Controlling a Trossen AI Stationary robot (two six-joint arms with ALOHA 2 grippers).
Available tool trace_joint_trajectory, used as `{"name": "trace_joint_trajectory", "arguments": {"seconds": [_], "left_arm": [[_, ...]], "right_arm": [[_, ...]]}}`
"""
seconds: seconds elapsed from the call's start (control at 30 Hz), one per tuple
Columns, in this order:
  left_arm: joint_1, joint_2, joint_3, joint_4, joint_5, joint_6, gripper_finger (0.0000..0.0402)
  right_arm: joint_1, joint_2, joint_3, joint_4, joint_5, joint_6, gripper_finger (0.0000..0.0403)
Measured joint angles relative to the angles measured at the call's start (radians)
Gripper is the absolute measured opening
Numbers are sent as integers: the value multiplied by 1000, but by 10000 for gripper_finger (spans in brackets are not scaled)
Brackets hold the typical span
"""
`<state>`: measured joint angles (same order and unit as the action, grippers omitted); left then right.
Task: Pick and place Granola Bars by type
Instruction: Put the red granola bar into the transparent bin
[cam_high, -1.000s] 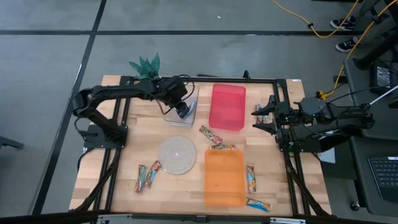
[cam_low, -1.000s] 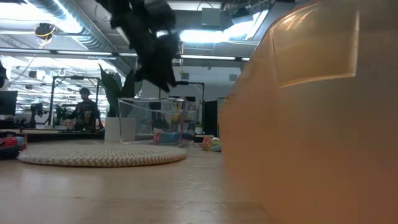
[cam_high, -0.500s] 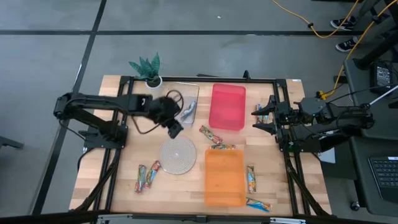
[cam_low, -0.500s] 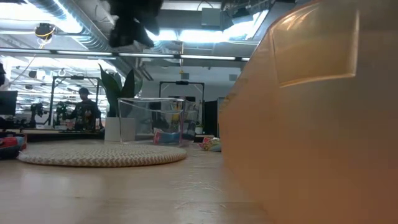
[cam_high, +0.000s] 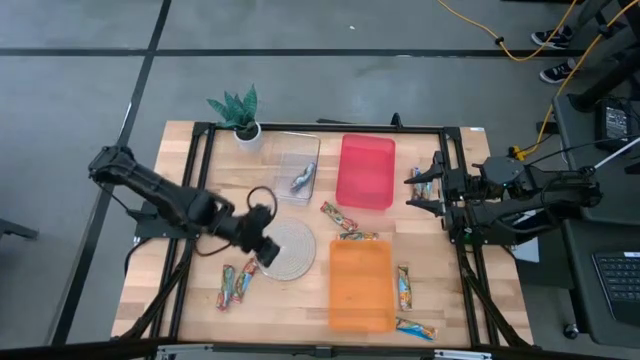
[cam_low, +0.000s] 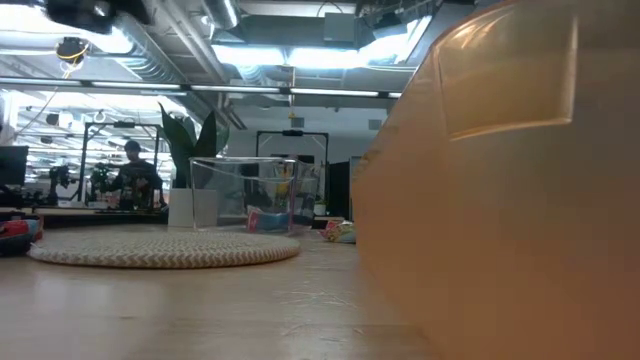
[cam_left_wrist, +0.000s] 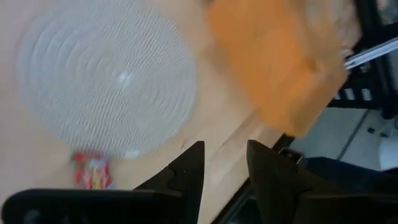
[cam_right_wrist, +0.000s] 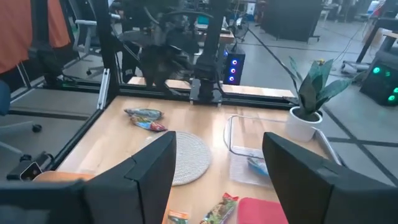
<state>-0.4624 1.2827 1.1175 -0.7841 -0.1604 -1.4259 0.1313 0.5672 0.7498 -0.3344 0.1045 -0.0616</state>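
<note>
**Two arms, snack bars all over the table**

Two granola bars lie side by side near the left front of the wooden table. The left gripper hangs high above the left edge of the round woven mat, close to those two bars. Its fingers are a little apart and hold nothing.

One bar lies inside the clear bin at the far side, next to the small potted plant. The red bin sits to the right of the clear bin. Another bar rests on the table just in front of the red bin. One more touches the far edge of the orange bin. A bar lies along the right side of the orange bin, and one sits at its near right corner.

The right gripper waits at the right edge of the table, well apart from the bins. Its fingers are wide apart and hold nothing. A bar lies right by it.

In the low view, the orange bin fills the right side, and a person stands far off in the room behind.
</note>
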Motion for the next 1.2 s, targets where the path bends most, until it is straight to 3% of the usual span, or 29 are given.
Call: {"name": "trace_joint_trajectory", "arguments": {"seconds": [0.4,0.53,0.97,1.2], "left_arm": [[-358,4,0,-245,-240,-446,102],[-434,36,0,-303,-263,-535,102],[-474,235,0,-318,-63,-593,126],[-489,333,0,-312,76,-639,172]], "right_arm": [[0,0,0,0,0,30,241],[0,0,0,0,0,29,241],[0,1,0,0,0,80,241],[0,1,0,0,0,83,241]]}}
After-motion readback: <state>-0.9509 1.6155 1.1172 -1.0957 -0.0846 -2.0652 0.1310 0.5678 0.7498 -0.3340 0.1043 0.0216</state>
